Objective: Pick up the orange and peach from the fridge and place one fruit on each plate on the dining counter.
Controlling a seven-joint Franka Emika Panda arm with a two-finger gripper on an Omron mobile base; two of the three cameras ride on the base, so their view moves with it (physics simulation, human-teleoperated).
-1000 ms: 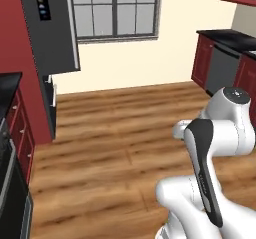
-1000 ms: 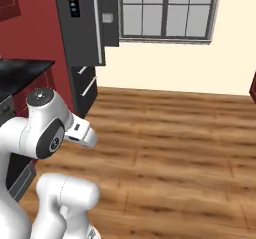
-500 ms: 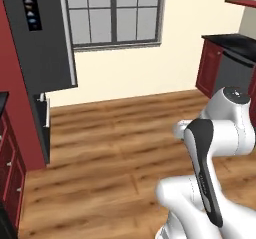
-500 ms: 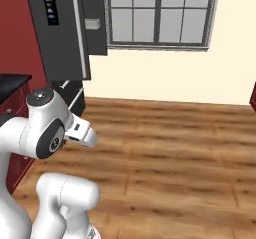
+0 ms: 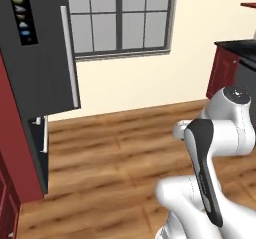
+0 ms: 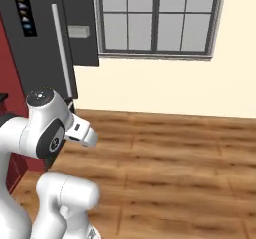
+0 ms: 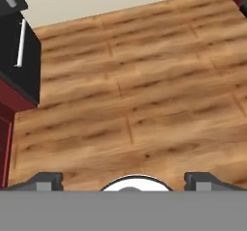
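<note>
The fridge stands tall and dark grey at the left, its doors open, with a long silver bar handle. The right base view has the fridge at its upper left. In the hand view its dark lower drawer sits at the upper left above wooden floor. My gripper is open, its fingertips wide apart with nothing between them, and it looks down at bare floor well short of the fridge. The orange, the peach, the plates and the dining counter are out of view.
Red cabinets flank the fridge at the left. A large window is set in the cream back wall. A black-topped counter on a red base stands at the right. Open wooden floor lies between.
The whole picture has shifted: the base has driven and turned, so the fridge looms larger and nearer. The arm holds the same folded pose and the gripper stays open.
</note>
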